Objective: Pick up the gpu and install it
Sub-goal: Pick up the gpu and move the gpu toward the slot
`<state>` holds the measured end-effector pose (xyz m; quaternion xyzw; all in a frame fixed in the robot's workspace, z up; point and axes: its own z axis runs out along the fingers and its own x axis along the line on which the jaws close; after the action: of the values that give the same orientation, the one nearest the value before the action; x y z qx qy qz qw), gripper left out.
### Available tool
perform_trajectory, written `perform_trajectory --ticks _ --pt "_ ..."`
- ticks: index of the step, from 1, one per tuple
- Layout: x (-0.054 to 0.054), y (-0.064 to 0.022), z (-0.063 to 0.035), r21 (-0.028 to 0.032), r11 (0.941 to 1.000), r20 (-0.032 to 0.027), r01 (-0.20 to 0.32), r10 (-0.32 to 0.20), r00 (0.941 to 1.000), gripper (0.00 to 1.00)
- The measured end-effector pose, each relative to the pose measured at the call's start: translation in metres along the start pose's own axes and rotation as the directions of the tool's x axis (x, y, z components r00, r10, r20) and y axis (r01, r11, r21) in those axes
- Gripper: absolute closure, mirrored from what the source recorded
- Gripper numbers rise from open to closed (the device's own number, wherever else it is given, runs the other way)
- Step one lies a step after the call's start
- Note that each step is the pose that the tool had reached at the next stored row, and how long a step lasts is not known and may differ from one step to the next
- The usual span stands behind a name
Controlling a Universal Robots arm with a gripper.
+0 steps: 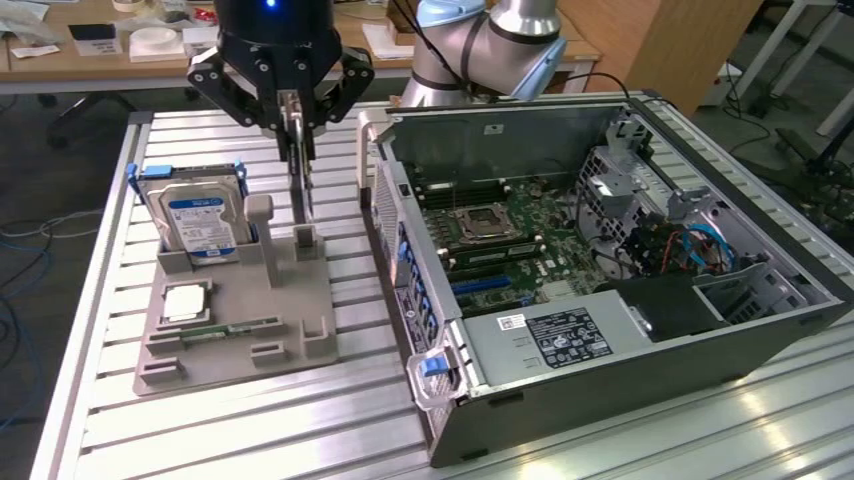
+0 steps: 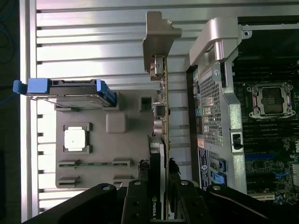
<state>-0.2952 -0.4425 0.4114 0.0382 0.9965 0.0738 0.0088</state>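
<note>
fingers (image 2: 136,200) of my gripper (image 1: 299,138) were closed on the gpu (image 1: 306,185), one black finger pressed on each face of the card. in the exterior view i hung in the upper middle of the frame, and the gpu pointed straight down from me, seen edge-on as a thin strip. its lower end sat just above the two upright posts (image 1: 308,240) of the grey holder (image 1: 254,345); i could not tell whether it touched them. from my wrist the card ran away from me as a narrow green edge, with its silver bracket (image 2: 159,37) at the far end. the holder lay on the slatted metal table (image 1: 200,440) toward the exterior view's left. a hard drive (image 1: 198,215) with a blue label stood upright in the holder's back corner, and a processor chip (image 1: 184,303) lay flat and a memory stick (image 1: 230,327) stood on its long edge nearer the front. the open computer case (image 1: 747,330) filled the exterior view's right, just beside the holder, its motherboard (image 1: 494,230) exposed.
</note>
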Motion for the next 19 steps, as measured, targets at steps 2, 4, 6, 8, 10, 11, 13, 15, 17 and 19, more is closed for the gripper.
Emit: perform_trajectory --ticks 2,4,6,8,10,11,13,15,17,19 --pt "-0.003 0.0002 0.0001 -0.0001 1.0 0.0 0.0 0.0 1.0 0.74" --pt "-0.007 0.0005 0.0001 -0.0002 1.0 0.0 0.0 0.0 1.0 0.74" --pt "-0.012 0.0009 0.0003 -0.0006 1.0 0.0 0.0 0.0 1.0 0.74" --pt "-0.016 0.0012 0.0003 -0.0011 1.0 -0.0001 0.0 0.0 1.0 0.74" --pt "-0.022 0.0016 0.0004 -0.0024 1.0 -0.0001 0.0 0.0 1.0 0.74" --pt "-0.025 0.0019 0.0005 -0.0033 1.0 -0.0001 0.0 0.0 1.0 0.74" --pt "-0.03 0.0023 0.0006 -0.0047 1.0 -0.0003 0.0 0.0 1.0 0.74" --pt "-0.036 0.0027 0.0008 -0.0062 1.0 -0.0004 0.0 0.0 1.0 0.74" --pt "-0.042 0.0032 0.0009 -0.0083 1.0 -0.0006 0.0 0.0 1.0 0.74" --pt "-0.048 0.0036 0.0011 -0.0116 0.9999 -0.0008 0.0 0.0 1.0 0.74"
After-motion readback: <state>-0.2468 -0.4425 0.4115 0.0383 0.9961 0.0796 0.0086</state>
